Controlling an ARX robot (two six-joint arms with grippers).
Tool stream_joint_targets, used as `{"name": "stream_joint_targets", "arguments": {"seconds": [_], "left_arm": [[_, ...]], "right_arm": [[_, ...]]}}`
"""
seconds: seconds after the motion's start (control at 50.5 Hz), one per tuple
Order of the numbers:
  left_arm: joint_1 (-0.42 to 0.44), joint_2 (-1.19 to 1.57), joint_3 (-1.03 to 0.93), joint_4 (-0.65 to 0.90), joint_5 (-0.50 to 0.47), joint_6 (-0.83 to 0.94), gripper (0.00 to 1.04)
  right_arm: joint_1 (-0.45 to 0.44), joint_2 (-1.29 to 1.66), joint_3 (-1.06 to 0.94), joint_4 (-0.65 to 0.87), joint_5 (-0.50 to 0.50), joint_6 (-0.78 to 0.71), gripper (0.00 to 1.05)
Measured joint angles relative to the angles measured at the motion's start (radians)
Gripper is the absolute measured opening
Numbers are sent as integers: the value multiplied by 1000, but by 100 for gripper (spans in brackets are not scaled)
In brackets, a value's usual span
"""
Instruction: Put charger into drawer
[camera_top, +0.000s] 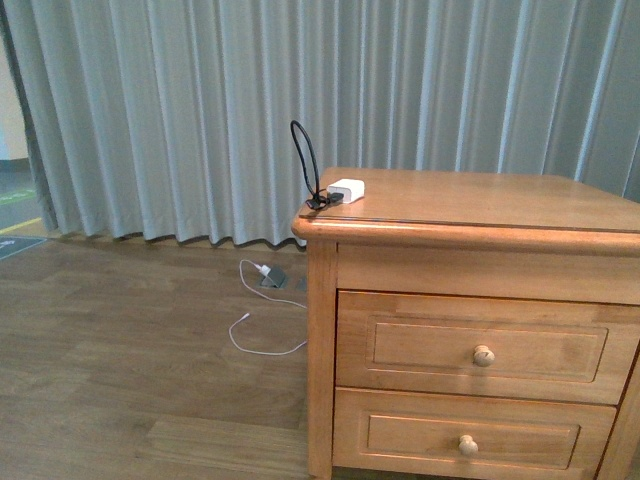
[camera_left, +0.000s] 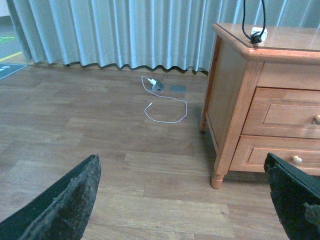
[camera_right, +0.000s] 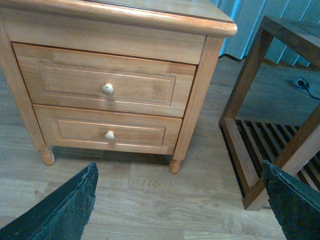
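My left gripper (camera_left: 181, 161) is spread wide and empty, its two dark, rough-faced fingers (camera_left: 70, 200) framing bare brown plank floor (camera_left: 100, 135) off to one side of the honey-brown wooden nightstand (camera_left: 225, 100). My right gripper (camera_right: 179, 167) is also wide open with nothing between its jaws, low in front of the nightstand. Ahead of it is the upper honey-brown wooden drawer (camera_right: 65, 80), which has a recessed panel front and one round pale knob (camera_right: 107, 89). It is fully closed, as is the similar lower drawer (camera_right: 70, 131) beneath it. The small white rectangular charger block (camera_top: 347, 189) lies on the nightstand's top, near the front left corner in the front view. Its stiff black looped cable (camera_top: 303, 150) rises from the end nearest that corner in a tall arch. I judge the block to be light, hard and smooth-sided, so a loose pinch could send it skating across the polished top. The best hold looks to be across its two long flat sides, jaws square to them and clear of the cable end. The cable seems springy enough to keep its shape, so I expect it to sway, tip the block when lifted, and need room inside the drawer. The knob is small and round and may slip from a shallow pinch. On the floor near the grey pleated curtain (camera_top: 150, 100) lies a white plug with thin white cable (camera_top: 262, 270), which is not my target. A dark wooden slatted rack (camera_right: 240, 100) stands beside the nightstand.
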Motion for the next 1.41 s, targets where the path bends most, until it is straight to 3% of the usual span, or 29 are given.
{"name": "stream_joint_targets", "arguments": {"seconds": [0.238,0.535,0.931,1.407], "left_arm": [[0,0,0,0,0,0,99],[0,0,0,0,0,0,99],[0,0,0,0,0,0,99],[0,0,0,0,0,0,99]], "right_arm": [[28,497,181,269,-71,-8,97],[123,1211,458,612,-14,24,97],[171,1749,845,647,41,139,97],[136,2076,1213,614,87,212,97]]}}
